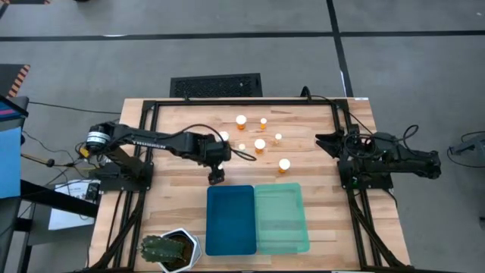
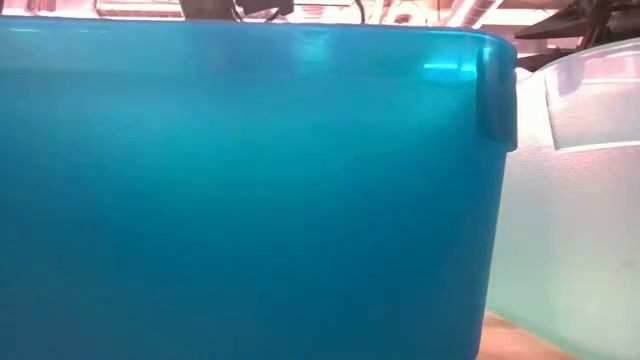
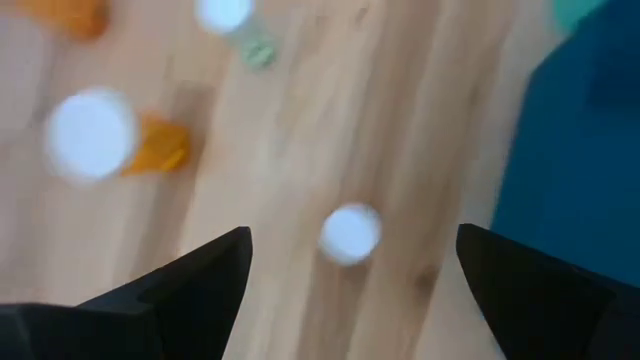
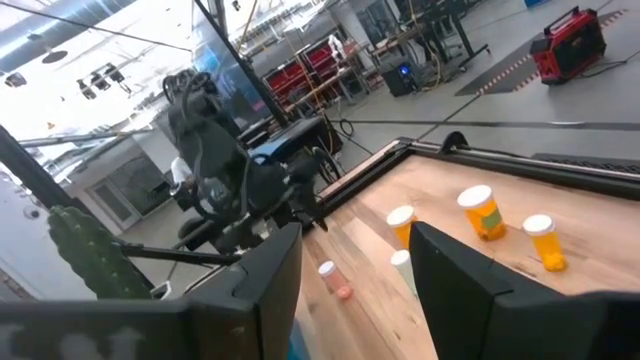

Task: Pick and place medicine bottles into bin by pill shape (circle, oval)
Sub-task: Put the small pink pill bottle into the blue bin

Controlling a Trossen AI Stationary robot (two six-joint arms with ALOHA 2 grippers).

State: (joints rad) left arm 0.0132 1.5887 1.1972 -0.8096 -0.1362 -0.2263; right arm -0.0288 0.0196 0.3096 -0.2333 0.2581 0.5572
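Left gripper (image 1: pixel 217 177) extended over the wooden table (image 1: pixel 182 205), just beyond the far edge of the dark blue tray (image 1: pixel 230 220); fingers (image 3: pixel 190 290) spread wide in the left wrist view, nothing between them. Seen between those fingers: one white-capped vial (image 3: pixel 349 233), blurred, body barely discernible, lying on bare wood clear of both fingertips. Further out in the same view: a larger capped orange vial (image 3: pixel 110 140), another cap (image 3: pixel 225 15) cut off at the frame edge, an orange smear at the corner too blurred to identify. Pill shapes inside any bottle not readable in any view.

From above: medicine bottles (image 1: pixel 260 145) scattered on the far half of the table, beyond and to the right of the left gripper, none touching it; nearest ones close beside the left arm's wrist, one (image 1: pixel 284 164) standing just beyond the mint green tray (image 1: pixel 282 218). Both trays side by side, touching, on the near half of the table; no bottle visible in either.

Low view almost wholly blocked by the blue tray wall (image 2: pixel 240 190), with the green tray wall (image 2: pixel 570 200) at its side; table surface and bottles hidden there.

Right gripper (image 4: pixel 355 270) parked at the right table edge, fingers apart, holding nothing. Potted cactus (image 1: pixel 168 249) at the near left corner, partly cut off.
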